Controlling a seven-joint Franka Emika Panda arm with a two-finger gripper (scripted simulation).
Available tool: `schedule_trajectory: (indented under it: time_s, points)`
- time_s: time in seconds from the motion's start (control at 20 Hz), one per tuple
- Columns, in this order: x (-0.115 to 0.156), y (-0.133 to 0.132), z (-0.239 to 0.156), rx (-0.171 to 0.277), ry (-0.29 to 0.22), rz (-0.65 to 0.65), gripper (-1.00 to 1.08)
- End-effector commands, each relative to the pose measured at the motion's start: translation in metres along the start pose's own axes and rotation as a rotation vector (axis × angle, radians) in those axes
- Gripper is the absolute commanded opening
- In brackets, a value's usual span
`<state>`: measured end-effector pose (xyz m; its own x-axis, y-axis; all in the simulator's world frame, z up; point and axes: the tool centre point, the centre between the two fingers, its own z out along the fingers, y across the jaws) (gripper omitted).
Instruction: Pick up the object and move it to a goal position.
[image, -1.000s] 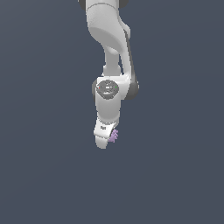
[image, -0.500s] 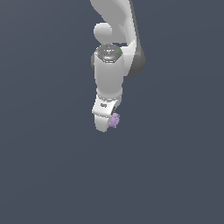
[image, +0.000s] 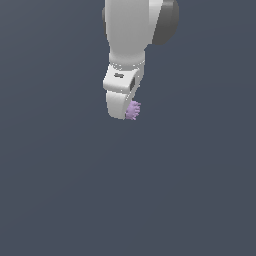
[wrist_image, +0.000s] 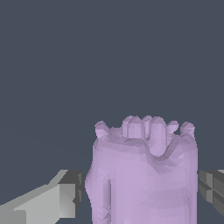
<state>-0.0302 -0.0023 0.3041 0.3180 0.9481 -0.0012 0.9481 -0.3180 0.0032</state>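
In the exterior view a plain dark grey-blue ground fills the whole picture with no edge or desk line to be seen, and the white arm (image: 131, 35) hangs down from the top with its claw (image: 125, 111) clamped on the small lilac lump (image: 133, 110), open room on every side. In the wrist view the lump (wrist_image: 144, 175) sits between the two fingers (wrist_image: 52, 201), touching both, against the same bare grey ground.

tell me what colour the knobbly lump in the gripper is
Pale lilac-purple lump, clearest in the wrist view.
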Motion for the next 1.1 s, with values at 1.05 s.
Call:
schedule_trajectory:
  time_s: [1.05]
  points:
    - [-0.008,-0.044,-0.18,0.003,0.001,0.002,-1.0]
